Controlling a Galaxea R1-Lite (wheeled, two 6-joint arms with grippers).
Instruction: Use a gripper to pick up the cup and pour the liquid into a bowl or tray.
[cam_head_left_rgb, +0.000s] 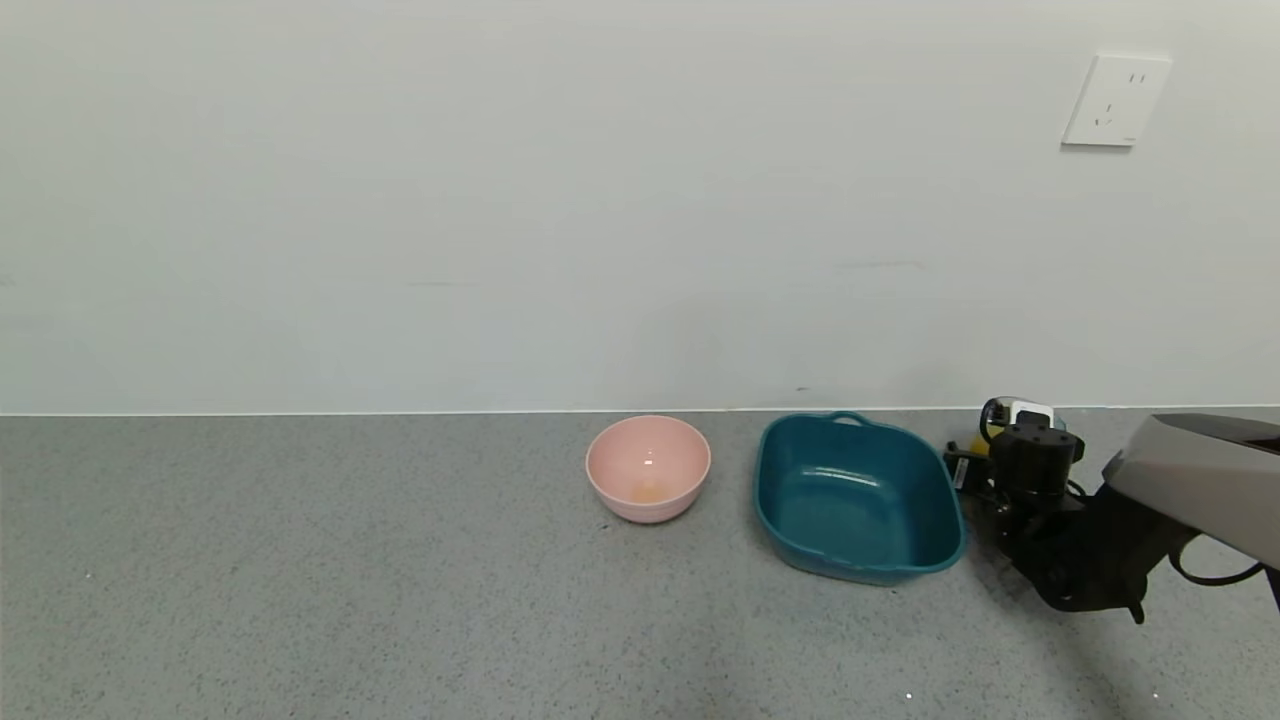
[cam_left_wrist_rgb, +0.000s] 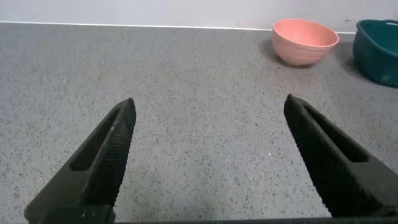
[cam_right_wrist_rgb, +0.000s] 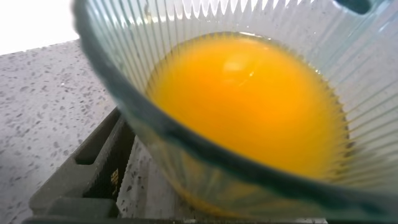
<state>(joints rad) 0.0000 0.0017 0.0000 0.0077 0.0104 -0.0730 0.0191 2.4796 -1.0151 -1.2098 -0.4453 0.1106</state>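
the right black 2-fingered gripper is sitting at the counter's 3 o'clock side, just beside the dark teal rounded-square plastic basin. in its wrist view the ribbed translucent pale blue-grey plastic cup is filling the space between the jaws, with 1 finger near its wall but not against it, the jaws still wide open. the opaque orange-yellow liquid is sitting inside the cup. the left black gripper is hovering over the speckled grey countertop, jaws spread wide, holding nothing. the round pink bowl is standing at the basin's 9 o'clock. no readable writing is showing.
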